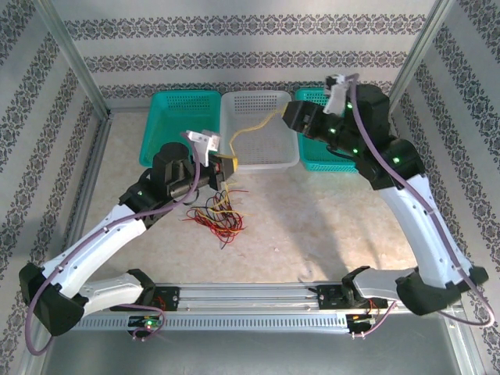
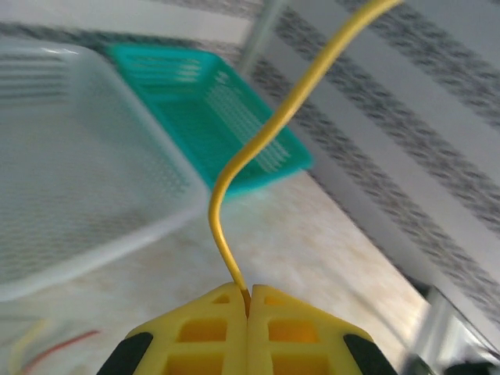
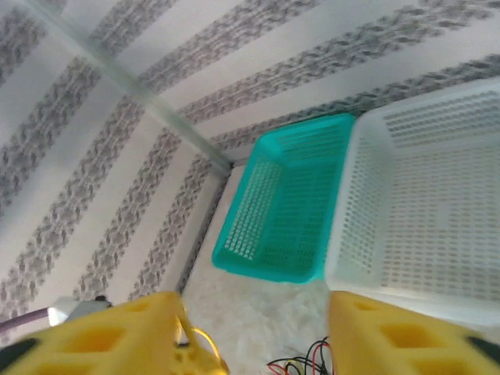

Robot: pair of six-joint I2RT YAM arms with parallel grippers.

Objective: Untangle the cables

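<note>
The left fingers [image 2: 248,332] were pressed together on a yellow cable [image 2: 266,141], which rose from the seam between them, bent, and ran up and away to the right. From above, it hung in a slack arc over the white basket [image 1: 266,166], from the left fingers [image 1: 224,162] at the basket's near-left corner towards the right fingers [image 1: 294,117] above its far-right corner. The right fingers [image 3: 406,336] stood apart with nothing between them. A loop of yellow wire showed just beside one of them, but I could not tell whether it touched.

The rest of the cables [image 1: 215,215], red, yellow and black, lay in a loose knot on the surface [image 1: 312,219], just near of the left fingers and outside every basket. Whether the yellow cable's tail reached back into that knot could not be made out.

The step in hand looked like laying this one separated cable into the teal basket on the left. To do it well, the left fingers would carry their end across the near rim and go low inside before parting. A thin, springy wire let go from high up tends to drape over the rim or flick out. The tail should come clear of the knot before that, lifted slowly so that no red or black strand came with it. The right arm would best hold off to the far right.
</note>
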